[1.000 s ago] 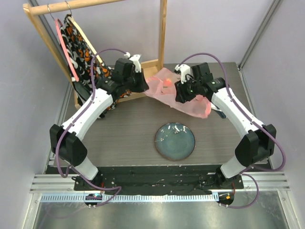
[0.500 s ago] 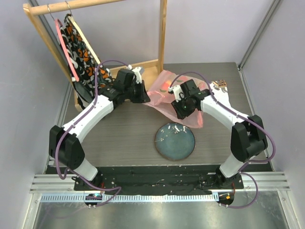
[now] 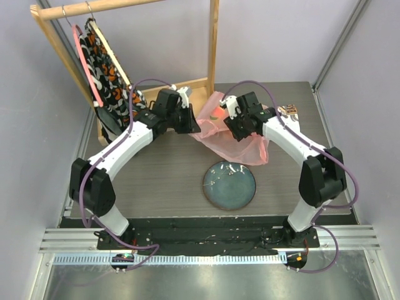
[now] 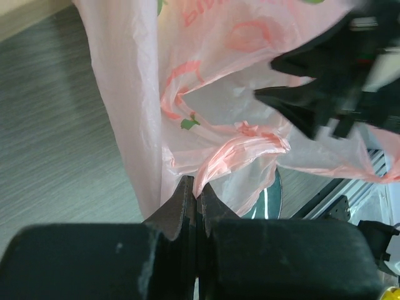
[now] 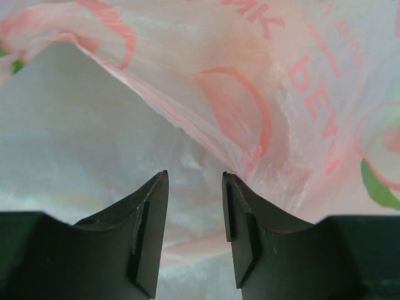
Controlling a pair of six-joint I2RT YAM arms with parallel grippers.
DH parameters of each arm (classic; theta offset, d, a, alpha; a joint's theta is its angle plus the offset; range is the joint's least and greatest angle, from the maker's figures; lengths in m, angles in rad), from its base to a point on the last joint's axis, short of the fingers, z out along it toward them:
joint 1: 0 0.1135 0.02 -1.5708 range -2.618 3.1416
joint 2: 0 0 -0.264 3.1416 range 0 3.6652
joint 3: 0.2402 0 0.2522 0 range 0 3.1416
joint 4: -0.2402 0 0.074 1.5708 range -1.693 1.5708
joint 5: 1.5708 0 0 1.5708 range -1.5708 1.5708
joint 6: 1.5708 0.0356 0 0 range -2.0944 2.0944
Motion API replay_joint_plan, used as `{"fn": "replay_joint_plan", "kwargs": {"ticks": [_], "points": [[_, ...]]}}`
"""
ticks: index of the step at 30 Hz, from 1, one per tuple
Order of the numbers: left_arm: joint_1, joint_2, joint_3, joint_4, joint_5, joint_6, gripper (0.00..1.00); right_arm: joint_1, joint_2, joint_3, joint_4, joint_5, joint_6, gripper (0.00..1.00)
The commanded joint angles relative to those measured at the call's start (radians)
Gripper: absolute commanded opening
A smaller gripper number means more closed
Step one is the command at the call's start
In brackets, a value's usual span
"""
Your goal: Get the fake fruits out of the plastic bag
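Grey wood-grain table [image 3: 156, 175], seen from above: the pink bag [image 3: 240, 150] is stretched between the arms at 12 o'clock of the plate [image 3: 229, 185]. Its 9 o'clock edge is pinched in the fully closed left gripper [image 4: 195, 190]. The right gripper [image 5: 194, 206], jaws parted and empty, is pointed at the film. No fruit is seen outside the bag, and only a reddish shape [image 3: 216, 112] is made out inside. Unloading is judged not yet begun.
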Motion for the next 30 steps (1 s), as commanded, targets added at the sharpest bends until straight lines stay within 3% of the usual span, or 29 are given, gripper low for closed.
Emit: {"fn": "replay_joint_plan", "kwargs": {"ticks": [1, 7, 11, 12, 15, 20, 30], "points": [[0.004, 0.005, 0.101, 0.051, 0.022, 0.0, 0.0, -0.011, 0.11, 0.08, 0.064, 0.079, -0.019, 0.47], [0.004, 0.031, 0.138, 0.06, 0.02, 0.009, 0.0, -0.062, 0.25, 0.299, 0.149, 0.239, 0.019, 0.47], [0.004, 0.036, 0.142, 0.062, 0.026, 0.012, 0.0, -0.076, 0.301, 0.417, 0.132, 0.213, 0.045, 0.68], [0.004, 0.034, 0.139, 0.063, 0.029, 0.014, 0.0, -0.073, 0.307, 0.427, 0.109, 0.16, 0.059, 0.79], [0.002, 0.031, 0.13, 0.066, 0.037, 0.015, 0.0, -0.068, 0.325, 0.427, 0.065, 0.058, 0.082, 0.92], [0.002, 0.031, 0.119, 0.077, 0.063, 0.006, 0.0, -0.057, 0.338, 0.372, 0.031, -0.031, 0.097, 0.94], [0.004, 0.036, 0.122, 0.083, 0.065, 0.006, 0.0, -0.048, 0.433, 0.385, 0.044, 0.026, 0.097, 0.96]]}}
